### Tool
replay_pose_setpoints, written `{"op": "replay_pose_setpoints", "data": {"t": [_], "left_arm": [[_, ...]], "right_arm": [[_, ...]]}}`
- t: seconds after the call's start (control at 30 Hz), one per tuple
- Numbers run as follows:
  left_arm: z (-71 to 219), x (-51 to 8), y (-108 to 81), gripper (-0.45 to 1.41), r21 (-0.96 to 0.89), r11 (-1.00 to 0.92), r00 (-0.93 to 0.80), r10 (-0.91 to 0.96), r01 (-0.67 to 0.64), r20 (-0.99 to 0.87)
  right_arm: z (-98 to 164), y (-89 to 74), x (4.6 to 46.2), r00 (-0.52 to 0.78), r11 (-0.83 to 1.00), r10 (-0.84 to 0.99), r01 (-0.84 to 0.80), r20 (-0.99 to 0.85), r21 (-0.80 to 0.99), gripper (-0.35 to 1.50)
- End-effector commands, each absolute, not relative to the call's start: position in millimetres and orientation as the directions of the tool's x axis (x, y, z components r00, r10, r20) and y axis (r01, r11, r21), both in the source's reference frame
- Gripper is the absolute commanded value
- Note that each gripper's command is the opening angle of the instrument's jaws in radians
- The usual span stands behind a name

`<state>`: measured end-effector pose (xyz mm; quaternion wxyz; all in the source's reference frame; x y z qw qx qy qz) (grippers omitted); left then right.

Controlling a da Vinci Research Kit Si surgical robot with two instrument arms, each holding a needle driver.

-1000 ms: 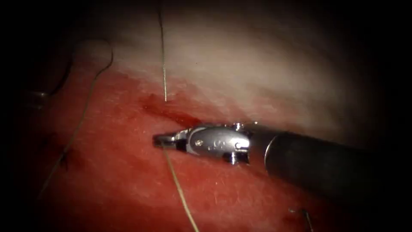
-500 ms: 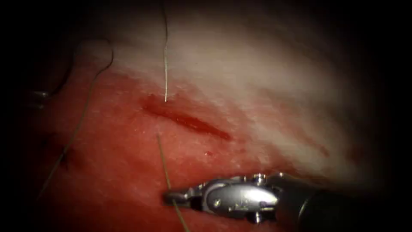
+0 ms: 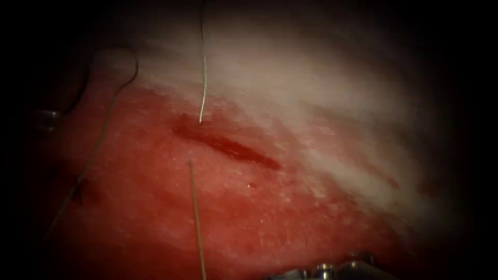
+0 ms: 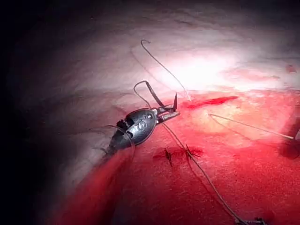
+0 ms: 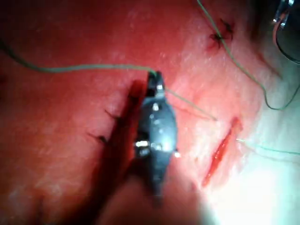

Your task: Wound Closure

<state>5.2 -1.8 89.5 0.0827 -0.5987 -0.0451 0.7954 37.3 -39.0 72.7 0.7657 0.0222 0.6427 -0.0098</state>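
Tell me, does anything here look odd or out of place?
Nothing damaged. The cut gapes, with thread crossing under its left end. Red fluid coats the tissue. The right hand grips the thread; the left hand holds the needle near one end, outside the tissue.

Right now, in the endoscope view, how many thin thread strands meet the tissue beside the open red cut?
2. One pale strand ends above the cut's left end; one tan strand meets the tissue below it, held by the right tool.
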Motion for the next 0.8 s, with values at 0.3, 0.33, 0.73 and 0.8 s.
{"op": "replay_pose_setpoints", "data": {"t": [0.3,0.33,0.73,0.8], "left_arm": [[90.2,4.9,-1.7,-0.45,-0.171,-0.982,-0.267,0.185,-0.075,-0.946],[90.2,4.9,-1.7,-0.45,-0.171,-0.982,-0.267,0.185,-0.075,-0.946],[90.2,5.0,-1.7,-0.45,-0.171,-0.983,-0.267,0.185,-0.074,-0.946],[90.2,5.0,-1.8,-0.45,-0.171,-0.983,-0.267,0.184,-0.074,-0.946]], "right_arm": [[81.7,-31.5,40.8,0.192,0.998,0.029,-0.069,-0.981,0.016,1.31],[82.3,-31.1,41.0,0.194,0.997,0.028,-0.072,-0.981,0.014,1.31],[88.3,-27.4,42.3,0.219,0.995,0.026,-0.102,-0.975,0.003,1.24],[89.3,-26.5,41.8,0.227,0.994,0.033,-0.109,-0.973,0.008,1.21]]}}
